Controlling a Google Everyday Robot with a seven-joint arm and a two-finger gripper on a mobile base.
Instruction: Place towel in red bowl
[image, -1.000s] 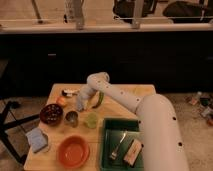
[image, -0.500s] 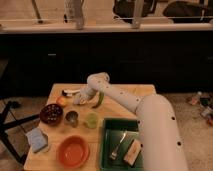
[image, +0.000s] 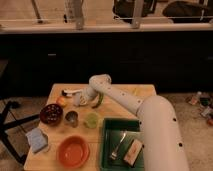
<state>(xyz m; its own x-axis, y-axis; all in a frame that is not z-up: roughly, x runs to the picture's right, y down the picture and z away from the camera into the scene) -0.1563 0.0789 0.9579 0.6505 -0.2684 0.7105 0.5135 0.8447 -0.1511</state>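
Observation:
The towel (image: 76, 98) is a small pale grey-blue lump at the back left of the wooden table (image: 55, 131), beside an orange (image: 61, 101). My gripper (image: 81, 97) is lowered onto its right side and is shut on it, with the towel still resting on the table. The red bowl (image: 73, 151) is wide, shallow and empty. It sits near the front edge, well in front of the gripper. My white arm (image: 125, 100) reaches in from the right.
A dark maroon bowl (image: 51, 114) stands left of a metal cup (image: 71, 118) and a green cup (image: 91, 120). A folded light-blue cloth (image: 38, 140) lies front left. A green tray (image: 107, 145) with a utensil and a sponge fills the front right. A green item (image: 98, 101) lies under the arm.
The gripper's fingers have closed on the towel. The arm has barely shifted and everything else on the table stays put.

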